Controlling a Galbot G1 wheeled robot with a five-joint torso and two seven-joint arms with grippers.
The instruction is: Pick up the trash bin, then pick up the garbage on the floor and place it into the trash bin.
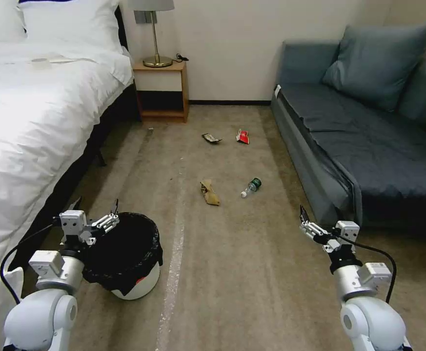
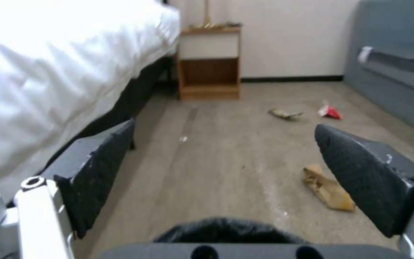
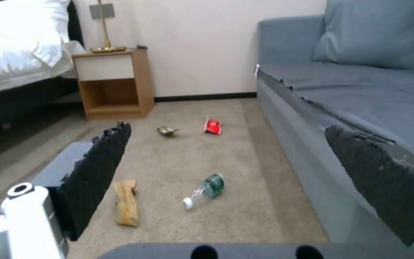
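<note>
The trash bin, white with a black bag over its rim, stands on the floor at the lower left. My left gripper hangs open at the bin's far-left rim; in the left wrist view the black bag shows just below the open left gripper. The garbage lies ahead on the carpet: a crumpled brown paper bag, a clear bottle, a red wrapper and a dark wrapper. My right gripper is open and empty, raised near the sofa's front corner.
A white bed runs along the left, its dark base close to the bin. A wooden nightstand with a lamp stands at the back wall. A blue-grey sofa lines the right side. A pale streak runs down the carpet.
</note>
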